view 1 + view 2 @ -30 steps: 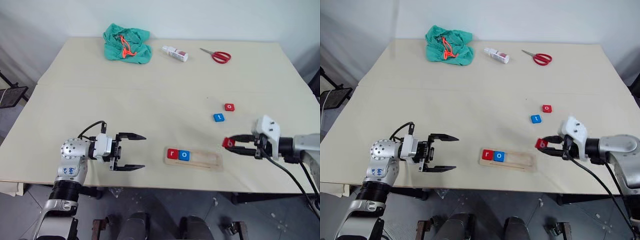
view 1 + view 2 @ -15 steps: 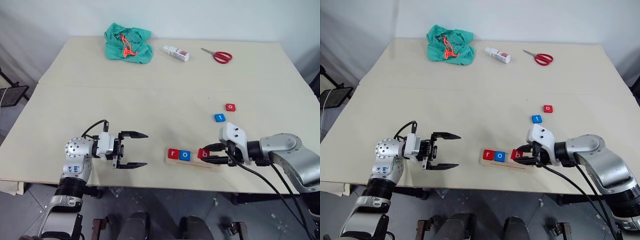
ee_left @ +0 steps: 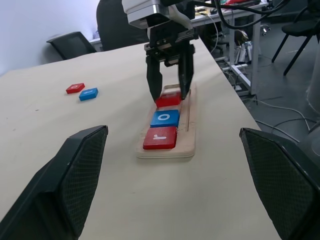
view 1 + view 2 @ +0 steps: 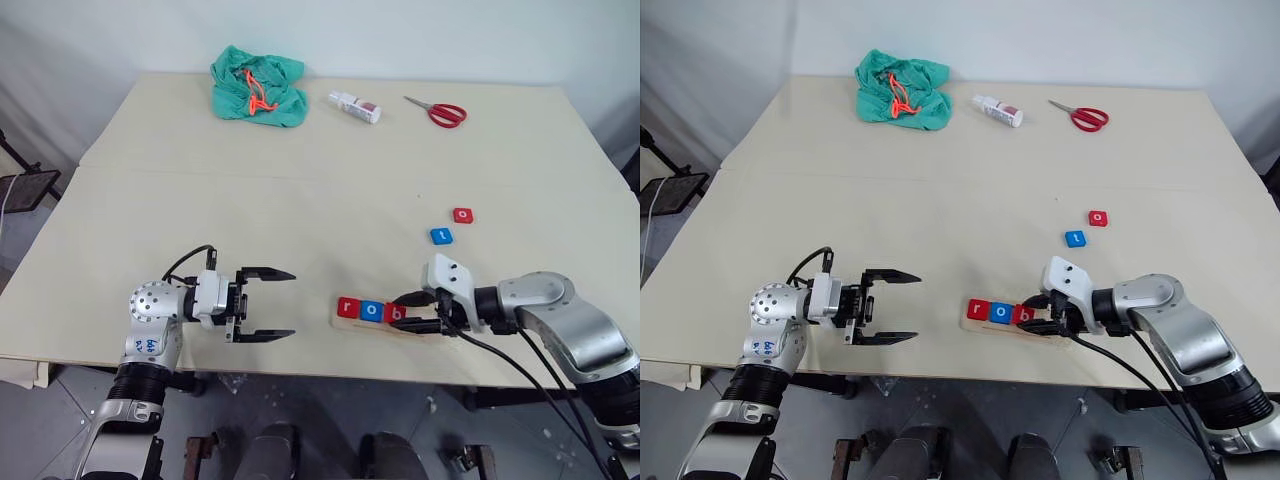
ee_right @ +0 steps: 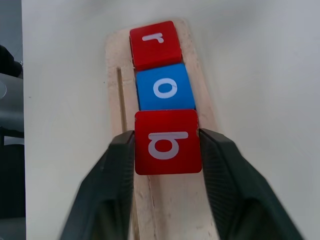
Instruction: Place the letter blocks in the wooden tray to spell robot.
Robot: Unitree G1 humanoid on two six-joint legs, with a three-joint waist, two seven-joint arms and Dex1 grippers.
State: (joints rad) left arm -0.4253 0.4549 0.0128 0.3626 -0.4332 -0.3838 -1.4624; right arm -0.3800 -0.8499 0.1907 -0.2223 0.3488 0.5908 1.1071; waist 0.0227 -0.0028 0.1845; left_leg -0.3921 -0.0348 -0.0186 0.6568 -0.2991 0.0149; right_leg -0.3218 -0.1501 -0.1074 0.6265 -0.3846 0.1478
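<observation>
- While the wooden tray [image 4: 388, 320] lies near the table's [image 4: 300, 210] front edge, it holds three letter blocks in a row: a red "r" block [image 4: 347, 307] at its left end, a blue "o" block [image 4: 371, 310] touching it, and a red "b" block [image 4: 395, 313] touching the "o".
- At the tray, the right gripper [image 4: 413, 312] comes in from the right, its two black fingers [image 5: 112, 180] standing on either side of the "b" block; in the right wrist view they sit right against the block's edges, and I cannot tell whether they are still pinching it or have let go.
- Left of the tray and apart from it, the left gripper [image 4: 268, 303] hovers with its fingers spread wide and nothing between them, pointing toward the tray.
- Beyond the tray's right end, a blue "t" block [image 4: 441, 236] lies loose on the table, with a second red "o" block [image 4: 462, 214] just beyond it to the right.
- Far beyond the tray, along the table's back edge, lie a crumpled green cloth [image 4: 255, 87] with an orange cord, a small white bottle [image 4: 355, 106] on its side, and red-handled scissors [image 4: 436, 111].
</observation>
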